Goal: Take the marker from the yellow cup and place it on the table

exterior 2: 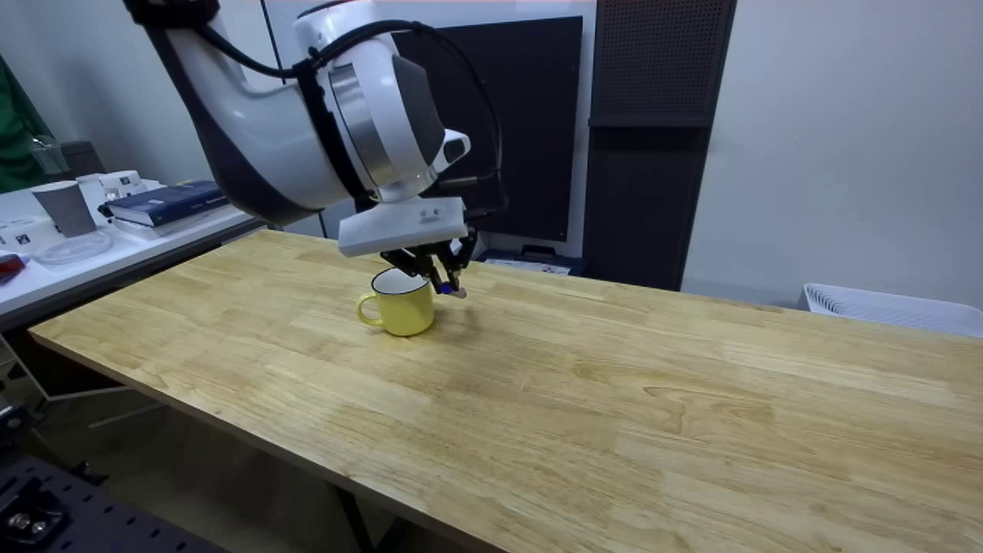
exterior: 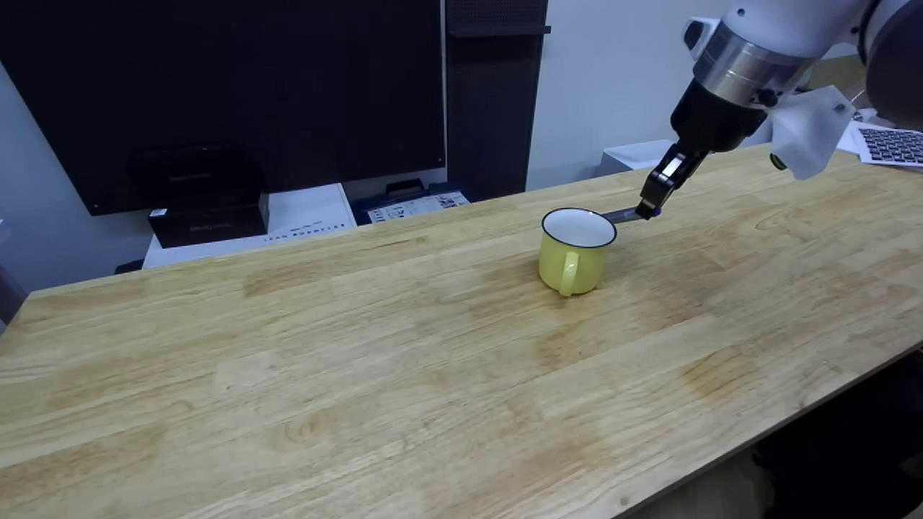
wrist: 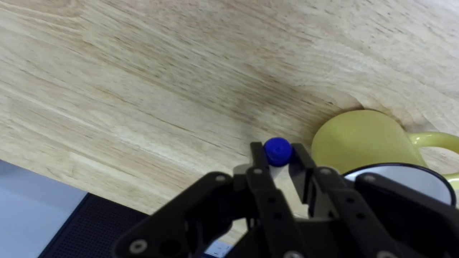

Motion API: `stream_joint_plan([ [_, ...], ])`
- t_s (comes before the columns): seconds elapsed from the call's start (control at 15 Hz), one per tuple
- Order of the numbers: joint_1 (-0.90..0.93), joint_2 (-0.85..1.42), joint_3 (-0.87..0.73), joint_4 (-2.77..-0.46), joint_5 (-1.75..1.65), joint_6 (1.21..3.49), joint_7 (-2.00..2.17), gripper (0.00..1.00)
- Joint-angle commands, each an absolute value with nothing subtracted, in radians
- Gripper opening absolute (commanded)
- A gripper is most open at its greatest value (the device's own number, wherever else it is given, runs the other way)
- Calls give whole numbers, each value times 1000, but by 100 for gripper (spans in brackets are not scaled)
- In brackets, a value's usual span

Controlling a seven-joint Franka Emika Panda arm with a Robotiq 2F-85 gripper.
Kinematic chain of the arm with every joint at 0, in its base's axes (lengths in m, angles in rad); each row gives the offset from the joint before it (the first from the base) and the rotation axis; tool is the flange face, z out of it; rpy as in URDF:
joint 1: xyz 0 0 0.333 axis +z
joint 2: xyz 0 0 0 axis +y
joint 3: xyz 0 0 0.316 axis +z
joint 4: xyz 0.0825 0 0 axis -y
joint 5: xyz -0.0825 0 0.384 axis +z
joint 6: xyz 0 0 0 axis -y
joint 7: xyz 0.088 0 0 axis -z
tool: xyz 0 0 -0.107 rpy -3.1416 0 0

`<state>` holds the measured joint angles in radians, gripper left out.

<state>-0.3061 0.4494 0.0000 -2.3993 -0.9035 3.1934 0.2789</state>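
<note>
One marker [wrist: 278, 152] is out, gripped by my claw [wrist: 279, 154], wrist-view nine o'clock from the cup [wrist: 363, 140]; placing likely means lowering to the bench [wrist: 143, 89].

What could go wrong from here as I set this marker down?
The gripper appears close beside the yellow cup, so a sideways move might knock it. The marker is held near one end, so it could pivot in the grip on touching the table. It also looks round, so it might roll once released.
</note>
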Motion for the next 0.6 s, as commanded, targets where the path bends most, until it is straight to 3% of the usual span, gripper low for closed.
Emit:
stream_joint_plan([
  [0.0,-316,477,5,-2414,-706,3242,110,6],
  [0.4,-378,524,108,-2413,-420,3228,-165,6],
  [0.47,-397,530,133,-2411,-396,3218,-192,47],
  [0.53,-411,535,151,-2409,-376,3215,-214,48],
])
